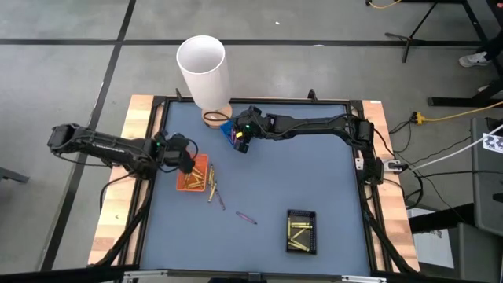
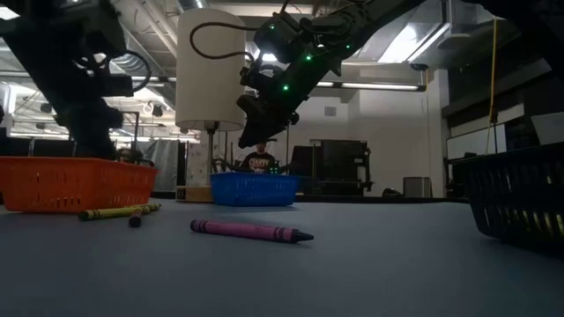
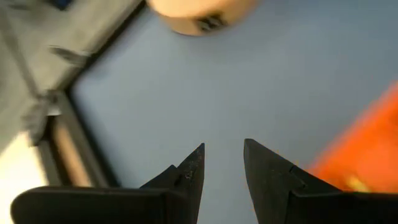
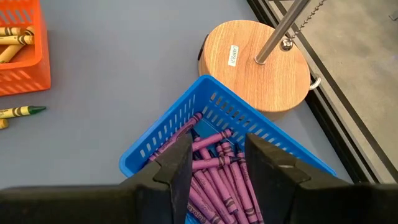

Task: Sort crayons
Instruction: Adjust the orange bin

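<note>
— What is the table top [image 1: 314,173] like?
— Matt and smooth, grey-blue, with bare pale wood boards [image 1: 118,212] along its sides.

— And the trays?
— The blue tray [image 4: 186,134] looks like slotted plastic with a slight sheen; the orange tray [image 4: 22,62] has the same ribbed plastic walls. The black tray [image 1: 302,231] is a dark lattice.

— The crayons?
— The purple crayons [image 4: 214,171] wear matt paper wrappers with dark print; the one lying loose [image 2: 251,232] shows a waxy tip.

— The lamp?
— Round base [image 4: 261,62] of smooth light wood with visible grain, shiny metal rod [image 4: 280,31], matt white shade [image 1: 204,71].

— The fingers [image 3: 267,171]?
— Dull black, plastic-looking.
</note>
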You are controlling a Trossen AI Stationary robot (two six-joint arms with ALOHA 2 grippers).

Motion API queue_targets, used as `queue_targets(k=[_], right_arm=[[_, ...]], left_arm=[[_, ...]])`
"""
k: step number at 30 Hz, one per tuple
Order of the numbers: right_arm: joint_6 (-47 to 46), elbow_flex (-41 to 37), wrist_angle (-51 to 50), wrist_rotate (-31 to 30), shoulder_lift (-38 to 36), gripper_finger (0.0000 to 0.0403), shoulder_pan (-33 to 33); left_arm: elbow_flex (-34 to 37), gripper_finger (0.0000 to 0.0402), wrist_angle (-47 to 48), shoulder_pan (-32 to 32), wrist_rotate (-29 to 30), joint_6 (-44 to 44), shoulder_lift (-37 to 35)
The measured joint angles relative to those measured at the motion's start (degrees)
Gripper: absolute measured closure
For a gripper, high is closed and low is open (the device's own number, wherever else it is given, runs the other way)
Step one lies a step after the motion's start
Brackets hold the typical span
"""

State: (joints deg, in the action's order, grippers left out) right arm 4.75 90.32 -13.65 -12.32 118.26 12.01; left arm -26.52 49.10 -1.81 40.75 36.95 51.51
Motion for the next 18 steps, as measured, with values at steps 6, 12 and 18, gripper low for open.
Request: queue_targets(k=[6, 12, 18], right_arm=[[0.0, 0.0, 0.0, 0.0, 0.0, 0.0258, 0.0], [0.0, 0.0, -0.1, 0.0, 0.0, 0.0258, 0.0], [0.0, 0.0, -3.9, 0.0, -0.4, 0.0258, 0.0]], left_arm=[[-0.8, 0.0306, -0.5, 4.6, 5.9, -1.2, 0.0], [-7.4, 0.0306, -4.5, 4.4, -4.3, -6.1, 0.0], [-14.3, 0.0306, -9.5, 2.0, -24.6, -3.4, 0.0]])
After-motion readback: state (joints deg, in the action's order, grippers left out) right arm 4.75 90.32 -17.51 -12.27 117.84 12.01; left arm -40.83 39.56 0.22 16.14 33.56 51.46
